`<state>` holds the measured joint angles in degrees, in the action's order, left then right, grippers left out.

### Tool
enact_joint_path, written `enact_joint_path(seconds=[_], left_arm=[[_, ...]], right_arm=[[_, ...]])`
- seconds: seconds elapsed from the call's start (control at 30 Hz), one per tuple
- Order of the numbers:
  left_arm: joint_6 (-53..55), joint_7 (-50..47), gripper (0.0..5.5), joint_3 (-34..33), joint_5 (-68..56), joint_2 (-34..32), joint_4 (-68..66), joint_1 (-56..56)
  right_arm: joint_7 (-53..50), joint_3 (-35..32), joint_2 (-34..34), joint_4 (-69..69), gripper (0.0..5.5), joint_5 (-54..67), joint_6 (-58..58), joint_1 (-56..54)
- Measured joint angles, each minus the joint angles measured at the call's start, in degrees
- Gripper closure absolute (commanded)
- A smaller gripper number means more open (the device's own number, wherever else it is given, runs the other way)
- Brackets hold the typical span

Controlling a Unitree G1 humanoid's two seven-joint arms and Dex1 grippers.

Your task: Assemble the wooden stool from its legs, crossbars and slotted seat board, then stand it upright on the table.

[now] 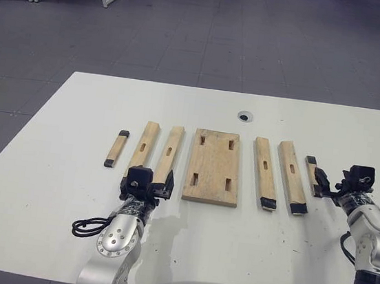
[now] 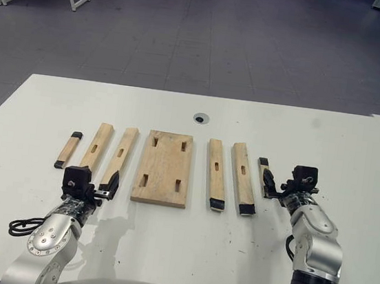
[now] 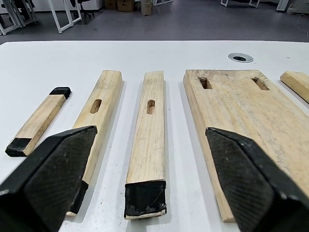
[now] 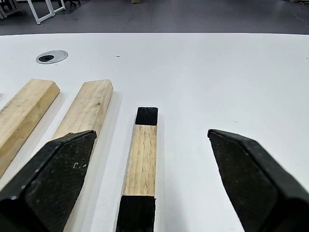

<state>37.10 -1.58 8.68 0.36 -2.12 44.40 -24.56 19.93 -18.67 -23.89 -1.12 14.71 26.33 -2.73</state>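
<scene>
The slotted seat board lies flat at the table's middle. Two legs lie to its left, and two more to its right. A short black-tipped crossbar rests at the far left, another at the far right. My left gripper is open just above the table, its fingers either side of the inner left leg's near black end. My right gripper is open too, straddling the near end of the right crossbar.
All parts lie in a row on the white table. A round cable hole sits behind the board. A black cable loop lies by my left arm. The near table strip is free; grey floor lies beyond the far edge.
</scene>
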Motion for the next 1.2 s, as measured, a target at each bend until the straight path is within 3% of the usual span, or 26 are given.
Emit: enact_joint_path(seconds=[0.5,0.63,1.03,1.2], left_arm=[[2.02,-0.09,1.33,0.14,0.04,0.08,1.03,0.09],[2.78,-0.23,1.33,0.55,0.04,0.47,1.25,0.11],[5.09,-0.22,1.33,0.07,0.02,0.51,2.59,0.8],[8.0,1.33,1.33,-3.5,-1.6,-0.2,-0.41,5.48]], right_arm=[[0.9,4.61,-0.2,-9.69,1.25,-3.27,-6.83,2.65],[4.35,8.05,-1.28,-12.75,1.97,-3.23,-5.16,-1.15],[4.4,8.33,-1.32,-13.12,4.17,-2.68,-4.88,-1.27],[2.66,6.97,-0.84,-13.18,4.22,-1.78,-4.88,-0.85]])
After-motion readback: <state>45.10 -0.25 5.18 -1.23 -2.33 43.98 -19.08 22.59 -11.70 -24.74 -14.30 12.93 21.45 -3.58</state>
